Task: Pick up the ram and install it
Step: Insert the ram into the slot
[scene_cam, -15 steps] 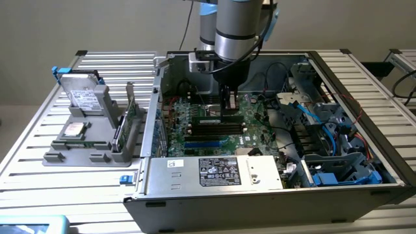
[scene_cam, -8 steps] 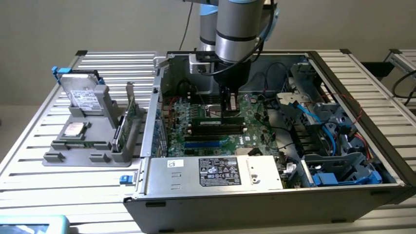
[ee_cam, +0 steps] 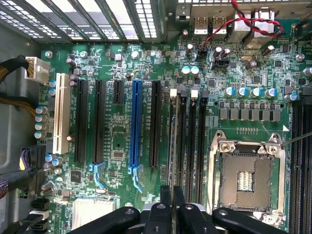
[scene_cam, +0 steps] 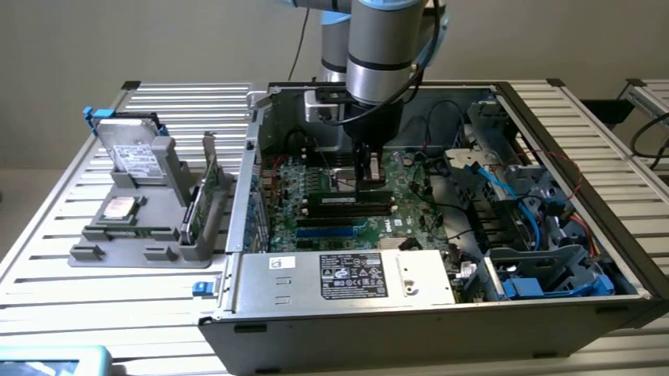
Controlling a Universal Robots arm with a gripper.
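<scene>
We find open room above the green motherboard (scene_cam: 284, 225) in the open-topped grey computer case (scene_cam: 418, 337), hemmed by its walls, the boxy silver power supply (scene_cam: 418, 276) and blue-black cable tangle (scene_cam: 504, 196); our end effector (scene_cam: 366, 186), clamping the thin green ram (scene_cam: 350, 200), fills the middle.

In the upper middle of the frame the arm (scene_cam: 381, 55) reaches down into the open computer case (scene_cam: 439, 321). Its hand (scene_cam: 368, 182) grips the top edge of the ram (scene_cam: 350, 199), at the motherboard's (scene_cam: 282, 231) black slots. At left, a grey stand (scene_cam: 125, 252) on the slatted surface (scene_cam: 63, 305) holds a silver drive (scene_cam: 134, 150).
</scene>
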